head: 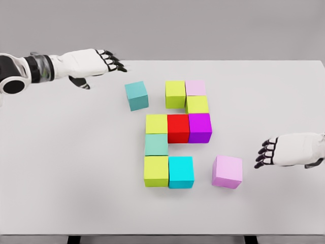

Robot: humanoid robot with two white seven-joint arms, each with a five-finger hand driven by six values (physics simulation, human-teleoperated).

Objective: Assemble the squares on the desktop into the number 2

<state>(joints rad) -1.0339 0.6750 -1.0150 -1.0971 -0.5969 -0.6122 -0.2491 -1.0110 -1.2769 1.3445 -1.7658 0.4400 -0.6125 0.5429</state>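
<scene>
- You are looking down from the robot's head at a white table (61,168) holding coloured cubes that partly form a digit 2.
- The top stroke has a yellow-green cube (175,94) touching a pale pink cube (196,87); a second yellow-green cube (197,104) sits just below the pink one as the right side.
- The middle stroke runs yellow-green (156,123), red cube (178,128), purple cube (200,127), all touching.
- Below its left end a mint cube (156,144) leads down to another yellow-green cube (156,171) with a cyan cube (181,172) beside it.
- Two pieces lie loose: a teal cube (136,95), tilted, just left of the top stroke, and a lilac cube (227,171) apart from the cyan one. They look meant to finish those two strokes.
- The left hand (94,62) hovers at the far left, fingers relaxed and extended, holding nothing.
- The right hand (284,151) rests right of the lilac cube, fingers loosely open, empty, likely placed to push it inward.
</scene>
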